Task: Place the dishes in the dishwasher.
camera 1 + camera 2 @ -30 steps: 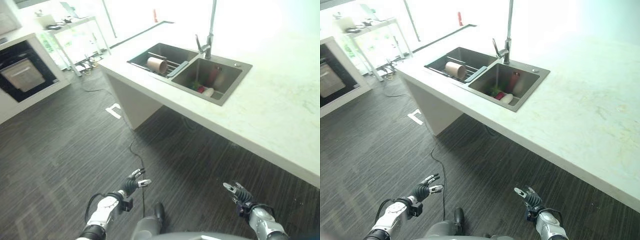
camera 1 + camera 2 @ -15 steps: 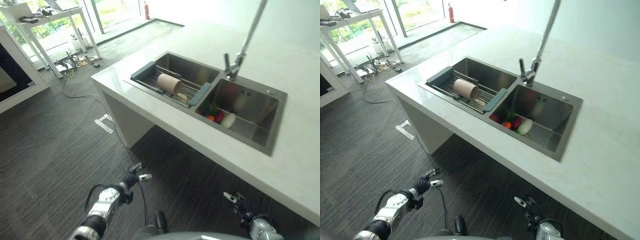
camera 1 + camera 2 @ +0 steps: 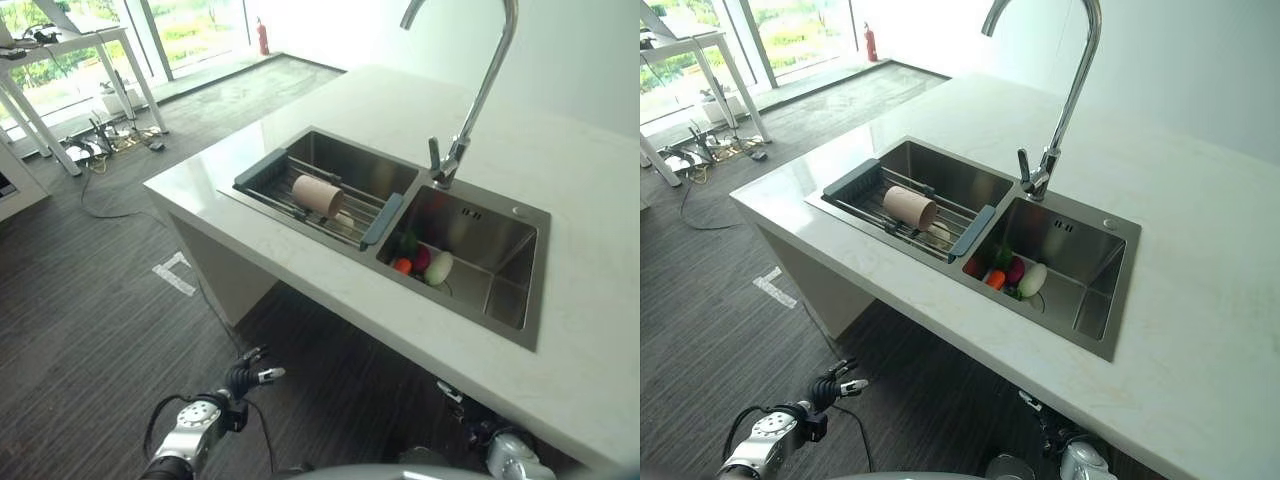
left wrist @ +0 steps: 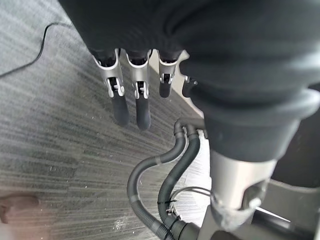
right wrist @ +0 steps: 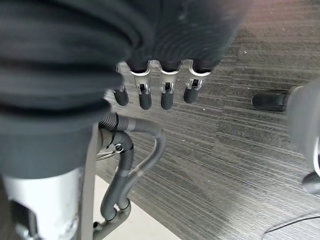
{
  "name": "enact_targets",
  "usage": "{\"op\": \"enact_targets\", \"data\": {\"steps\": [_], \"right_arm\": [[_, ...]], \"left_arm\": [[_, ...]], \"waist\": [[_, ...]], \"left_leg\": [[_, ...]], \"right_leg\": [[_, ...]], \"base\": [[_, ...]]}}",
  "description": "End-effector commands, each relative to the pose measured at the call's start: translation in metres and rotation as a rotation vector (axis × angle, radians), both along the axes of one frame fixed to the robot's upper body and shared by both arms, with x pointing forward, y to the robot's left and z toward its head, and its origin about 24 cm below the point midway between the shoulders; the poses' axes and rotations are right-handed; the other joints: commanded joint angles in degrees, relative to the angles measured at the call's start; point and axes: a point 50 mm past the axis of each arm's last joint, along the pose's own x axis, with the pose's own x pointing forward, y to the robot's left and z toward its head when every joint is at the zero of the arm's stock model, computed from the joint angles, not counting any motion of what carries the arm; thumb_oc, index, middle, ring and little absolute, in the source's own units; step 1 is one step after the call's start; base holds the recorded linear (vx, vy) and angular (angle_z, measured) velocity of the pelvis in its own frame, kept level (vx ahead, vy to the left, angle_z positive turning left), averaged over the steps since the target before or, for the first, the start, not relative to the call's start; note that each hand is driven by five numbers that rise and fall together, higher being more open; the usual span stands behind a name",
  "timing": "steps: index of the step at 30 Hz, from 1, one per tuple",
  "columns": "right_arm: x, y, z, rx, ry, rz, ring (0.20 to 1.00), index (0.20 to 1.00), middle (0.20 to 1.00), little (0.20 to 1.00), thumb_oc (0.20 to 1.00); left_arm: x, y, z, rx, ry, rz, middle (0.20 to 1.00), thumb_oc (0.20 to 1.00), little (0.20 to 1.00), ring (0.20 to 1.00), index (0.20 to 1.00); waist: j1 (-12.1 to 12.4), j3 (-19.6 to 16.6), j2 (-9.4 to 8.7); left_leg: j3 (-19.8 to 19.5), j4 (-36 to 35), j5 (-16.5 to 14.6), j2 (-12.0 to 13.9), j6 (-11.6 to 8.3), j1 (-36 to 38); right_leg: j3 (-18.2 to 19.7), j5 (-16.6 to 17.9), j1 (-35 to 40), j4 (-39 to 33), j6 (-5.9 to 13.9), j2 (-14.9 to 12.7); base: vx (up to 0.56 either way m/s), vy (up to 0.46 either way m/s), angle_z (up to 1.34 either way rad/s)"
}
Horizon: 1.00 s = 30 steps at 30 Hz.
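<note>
A big white counter [image 3: 1200,290] runs across the room, with dark striped floor [image 3: 80,300] beside it and under its edge. A steel sink [image 3: 1095,300] with two bowls sits sunk into the counter. A tall curved tap [image 3: 1065,95] stands at the back of the sink, between the two bowls. The bowl on the robot's left has a wire rack [image 3: 902,215] lying across it, with grey ends resting on the sink rim. A tan cup [image 3: 910,207] lies on its side on the rack, and a pale dish [image 3: 939,233] lies just beside the cup. The bowl on the robot's right holds a small heap of things near its left wall: a white one [image 3: 1032,279], a dark pink one [image 3: 1015,271], an orange one [image 3: 996,280] and a bit of green [image 3: 1002,256]. They touch each other. Far off by the windows stands a white table [image 3: 60,50] with cords on the floor below it. The robot's left hand [image 3: 247,376] hangs low above the floor, well away from the sink, and its fingers [image 4: 142,107] are straight and loose with nothing in them. The right hand [image 3: 455,398] hangs low near the counter's edge, and its fingers [image 5: 167,97] are loose too and hold nothing. Grey ribbed hoses [image 4: 170,165] run under the counter near both hands.
</note>
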Motion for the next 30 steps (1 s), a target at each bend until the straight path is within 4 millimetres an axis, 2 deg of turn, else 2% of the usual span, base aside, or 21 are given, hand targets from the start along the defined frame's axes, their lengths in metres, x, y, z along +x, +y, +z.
{"op": "enact_targets", "data": {"steps": [1, 10, 13, 14, 15, 16, 18, 19, 20, 22, 24, 25, 27, 30], "right_arm": [[0.024, -0.024, 0.015, -0.075, -0.079, -0.004, 1.0, 1.0, 1.0, 1.0, 1.0], [0.011, -0.03, 0.01, -0.092, -0.045, -0.028, 1.0, 1.0, 1.0, 1.0, 1.0], [0.011, -0.03, 0.009, -0.092, -0.042, -0.028, 1.0, 1.0, 1.0, 1.0, 1.0], [0.012, -0.032, 0.01, -0.096, -0.044, -0.024, 1.0, 1.0, 1.0, 1.0, 1.0], [0.013, -0.032, 0.01, -0.1, -0.045, -0.024, 1.0, 1.0, 1.0, 1.0, 1.0], [0.016, -0.038, 0.012, -0.126, -0.04, -0.039, 1.0, 1.0, 1.0, 1.0, 1.0], [0.018, -0.042, 0.013, -0.135, -0.039, -0.034, 1.0, 1.0, 1.0, 1.0, 1.0], [0.019, -0.044, 0.014, -0.151, -0.039, -0.023, 1.0, 1.0, 1.0, 1.0, 1.0], [0.021, -0.05, 0.016, -0.208, -0.033, 0.022, 1.0, 1.0, 1.0, 1.0, 1.0], [0.021, -0.057, 0.017, -0.228, -0.02, 0.022, 1.0, 1.0, 1.0, 1.0, 1.0], [0.02, -0.062, 0.018, -0.235, -0.012, -0.003, 1.0, 1.0, 1.0, 1.0, 1.0], [0.02, -0.063, 0.018, -0.24, -0.012, -0.002, 1.0, 1.0, 1.0, 1.0, 1.0], [0.02, -0.068, 0.02, -0.306, -0.015, 0.022, 1.0, 1.0, 1.0, 1.0, 1.0], [0.012, -0.063, 0.015, -0.26, -0.015, -0.016, 1.0, 1.0, 1.0, 1.0, 1.0]], "left_arm": [[0.026, -0.009, 0.017, -0.024, -0.139, -0.013, 1.0, 1.0, 1.0, 1.0, 1.0], [0.026, -0.013, 0.012, -0.031, -0.114, -0.015, 1.0, 1.0, 1.0, 1.0, 1.0], [0.027, -0.015, 0.01, -0.027, -0.111, -0.027, 1.0, 1.0, 1.0, 1.0, 1.0], [0.026, -0.016, 0.01, -0.029, -0.111, -0.03, 1.0, 1.0, 1.0, 1.0, 1.0], [0.026, -0.016, 0.009, -0.03, -0.11, -0.034, 1.0, 1.0, 1.0, 1.0, 1.0], [0.023, -0.018, 0.005, -0.03, -0.093, -0.049, 1.0, 1.0, 1.0, 1.0, 1.0], [0.021, -0.019, 0.003, -0.031, -0.082, -0.046, 1.0, 1.0, 1.0, 1.0, 1.0], [0.02, -0.019, 0.001, -0.031, -0.073, -0.049, 1.0, 1.0, 1.0, 1.0, 1.0], [0.016, -0.02, -0.002, -0.029, -0.058, -0.05, 1.0, 1.0, 1.0, 1.0, 1.0], [0.011, -0.02, -0.007, -0.035, -0.042, -0.037, 1.0, 1.0, 1.0, 1.0, 1.0], [0.006, -0.019, -0.011, -0.034, -0.029, -0.036, 1.0, 1.0, 1.0, 1.0, 1.0], [0.005, -0.019, -0.011, -0.034, -0.026, -0.037, 1.0, 1.0, 1.0, 1.0, 1.0], [0.008, -0.021, -0.011, -0.04, -0.019, -0.051, 1.0, 1.0, 1.0, 1.0, 1.0], [0.021, -0.02, -0.005, -0.017, -0.036, -0.073, 1.0, 1.0, 1.0, 1.0, 1.0]], "waist": [[-0.3, 0.6, 1.8], [-3.1, -1.0, 2.26], [-3.8, -0.7, 1.89], [-4.0, -0.2, 1.27], [-4.0, -0.1, 0.92], [-3.2, 2.1, 0.39], [-2.6, 2.6, 0.68], [-2.4, 2.9, 0.98], [-2.1, 2.9, 1.56], [-1.4, 2.7, 2.19], [-1.1, 2.4, 2.64], [-1.2, 2.3, 2.7], [-2.3, 2.0, 3.32], [-3.1, 1.3, 2.33]], "left_leg": [[-2.6, -0.2, 0.0, -0.1, -2.26, -3.0], [-3.4, -0.2, -1.3, -0.7, -1.83, -1.6], [-2.7, 4.8, -3.1, -0.9, -1.8, -1.8], [-1.9, 10.3, -5.2, -0.5, -1.71, -3.1], [-1.8, 13.6, -5.8, -0.1, -1.83, -4.7], [-6.8, 22.5, -3.4, 1.5, -3.37, -10.5], [-8.9, 19.2, -2.7, 1.3, -3.4, -11.0], [-9.8, 16.8, -2.5, 1.6, -3.56, -10.7], [-11.8, 11.4, -0.3, 3.5, -4.6, -10.4], [-17.3, 6.5, 2.6, 5.5, -6.02, -10.7], [-20.8, 5.4, 2.7, 6.6, -6.58, -10.6], [-20.7, 5.9, 2.3, 6.6, -6.56, -10.7], [-17.6, 7.1, 1.0, 7.2, -6.59, -10.4], [-14.9, 10.7, -2.1, 4.7, -4.82, -10.9]], "right_leg": [[2.7, -4.6, 5.5, -0.7, 2.4, 3.1], [7.7, -5.3, 7.2, -3.3, 1.1, 5.8], [8.9, -6.0, 6.7, -2.0, 0.47, 5.8], [9.4, -6.3, 6.7, -1.3, -0.02, 5.2], [9.7, -6.4, 6.3, -0.9, -0.39, 4.9], [12.0, -6.4, 6.5, 0.7, -1.49, 4.8], [13.3, -6.4, 6.5, 1.1, -1.34, 5.0], [14.1, -6.8, 6.9, 1.2, -1.16, 5.1], [15.2, -7.5, 7.3, 1.0, -0.85, 4.8], [17.3, -8.7, 8.5, 0.8, -0.44, 4.5], [19.7, -10.3, 9.2, 1.6, 0.11, 3.7], [19.9, -10.6, 9.2, 2.0, 0.31, 3.4], [19.7, -11.3, 8.5, 4.1, 1.94, 1.3], [18.7, -7.5, 7.5, 3.1, 5.75, -4.5]], "base": [[0.03, -0.074, -0.26], [0.0, -0.073, -0.15], [-0.01, -0.067, -0.05], [-0.03, -0.067, -0.11], [-0.02, -0.054, -0.12], [0.02, 0.016, -0.17], [0.08, 0.103, -0.57], [0.18, 0.271, -1.11], [0.22, 0.322, -1.22], [0.27, 0.362, -0.93], [0.23, 0.325, -0.95], [0.17, 0.344, -0.85], [0.17, 0.449, -0.86], [0.15, 0.497, -0.44]]}}
